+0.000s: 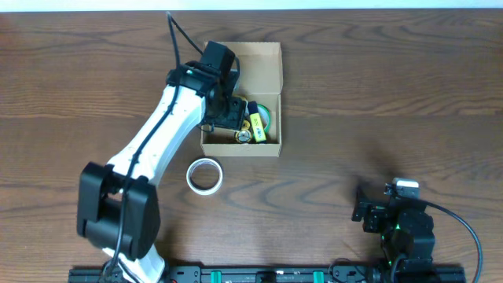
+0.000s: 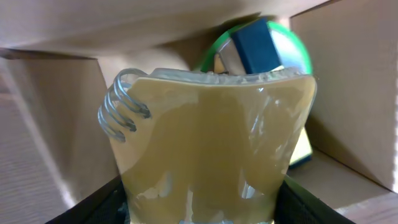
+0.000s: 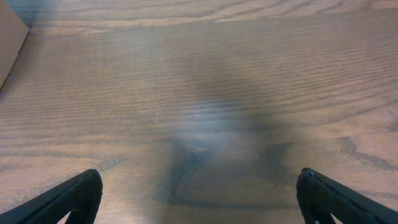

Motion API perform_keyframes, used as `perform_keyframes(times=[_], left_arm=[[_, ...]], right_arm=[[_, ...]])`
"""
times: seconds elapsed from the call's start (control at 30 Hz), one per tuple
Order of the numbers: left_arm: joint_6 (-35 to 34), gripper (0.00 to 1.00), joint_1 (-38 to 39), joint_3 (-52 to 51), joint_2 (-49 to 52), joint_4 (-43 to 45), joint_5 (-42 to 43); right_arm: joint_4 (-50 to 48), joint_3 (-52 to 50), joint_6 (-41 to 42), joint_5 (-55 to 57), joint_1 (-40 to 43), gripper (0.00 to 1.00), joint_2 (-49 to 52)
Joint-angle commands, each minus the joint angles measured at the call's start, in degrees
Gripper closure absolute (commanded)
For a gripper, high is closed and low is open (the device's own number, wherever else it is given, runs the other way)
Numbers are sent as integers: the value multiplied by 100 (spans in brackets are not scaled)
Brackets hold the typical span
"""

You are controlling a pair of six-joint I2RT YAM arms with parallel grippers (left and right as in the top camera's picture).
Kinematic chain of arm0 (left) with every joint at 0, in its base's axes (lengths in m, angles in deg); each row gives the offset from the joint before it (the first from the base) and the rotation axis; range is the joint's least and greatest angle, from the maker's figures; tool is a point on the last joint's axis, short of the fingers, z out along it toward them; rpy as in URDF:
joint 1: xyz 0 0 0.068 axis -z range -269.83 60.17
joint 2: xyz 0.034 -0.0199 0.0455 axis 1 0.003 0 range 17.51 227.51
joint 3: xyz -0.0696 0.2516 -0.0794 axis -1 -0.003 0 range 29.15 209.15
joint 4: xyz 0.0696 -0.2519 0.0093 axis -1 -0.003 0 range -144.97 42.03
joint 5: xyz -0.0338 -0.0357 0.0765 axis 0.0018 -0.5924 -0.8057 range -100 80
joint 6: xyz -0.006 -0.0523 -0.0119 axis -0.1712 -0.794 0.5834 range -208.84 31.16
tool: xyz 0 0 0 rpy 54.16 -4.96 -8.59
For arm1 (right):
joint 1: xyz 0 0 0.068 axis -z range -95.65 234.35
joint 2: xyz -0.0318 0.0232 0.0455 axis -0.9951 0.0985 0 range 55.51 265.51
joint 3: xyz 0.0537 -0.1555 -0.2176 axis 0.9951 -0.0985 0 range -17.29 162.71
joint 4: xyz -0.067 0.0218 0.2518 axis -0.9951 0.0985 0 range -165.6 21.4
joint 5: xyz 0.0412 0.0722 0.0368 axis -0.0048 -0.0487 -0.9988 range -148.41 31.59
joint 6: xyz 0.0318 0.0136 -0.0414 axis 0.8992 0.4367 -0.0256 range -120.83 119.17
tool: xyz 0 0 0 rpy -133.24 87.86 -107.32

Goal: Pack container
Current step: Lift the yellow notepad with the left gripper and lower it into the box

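**Wrapped notepad may snag or settle crooked inside the box**

The left pincer (image 2: 202,208) is above the open container (image 1: 263,72), a tan cardboard box whose walls stand below it on both sides. Its jaws are closed on the flanks of a spiral notepad (image 2: 211,143) in clear wrap, held upright ahead of the wrist. Just beyond the tips lie a green tape roll (image 2: 293,51) and a blue block (image 2: 255,42) leaning on it.

In my judgement the risks are these:

- **Slip:** the wrap looks slick and creased, so the pad could slide in the grip or drop early if the hold is light.
- **Snag:** the wire coil (image 2: 118,112) sits on the pincer's left, near the cardboard wall. A sideways shift could hook it on the wall.
- **Crooked rest:** if released here, the pad may land on the roll and block and lean instead of lying flat. That could hinder closing the container later.
- **Box shove:** nothing braces the box, so a push against its wall or contents could slide it along the surface (image 3: 249,93).

The right pincer (image 3: 202,199) is wide open and empty over bare wood, well apart from the container. A white tape roll (image 1: 205,174) lies outside the box, behind the left pincer toward its base.
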Motion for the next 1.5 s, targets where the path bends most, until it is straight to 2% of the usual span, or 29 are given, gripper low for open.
perform_keyframes(times=[0.0,0.2,0.33,0.5,0.8,1.0,1.17,1.3,1.47], left_arm=[[-190,34,15,90,273,24,-2],[-232,28,11,87,463,48,-48],[-275,14,11,87,503,48,-160],[-275,2,11,87,505,50,-175],[-284,2,11,105,413,225,-175],[-420,2,11,105,-87,234,-177],[-876,0,26,103,-680,92,-232],[-1316,1,219,103,-1099,-232,-730],[-2787,5,761,85,-1338,-1235,-1740]], right_arm=[[13,-44,-79,-13,37,1,-42],[13,-44,-79,-13,37,1,-42],[13,-44,-79,-13,37,1,-42],[13,-44,-79,-13,37,1,-42],[13,-44,-79,-13,37,1,-42],[13,-44,-79,-13,37,1,-42],[13,-44,-79,-13,37,1,-42],[13,-44,-79,-13,37,1,-42],[13,-44,-79,-13,37,1,-42]])
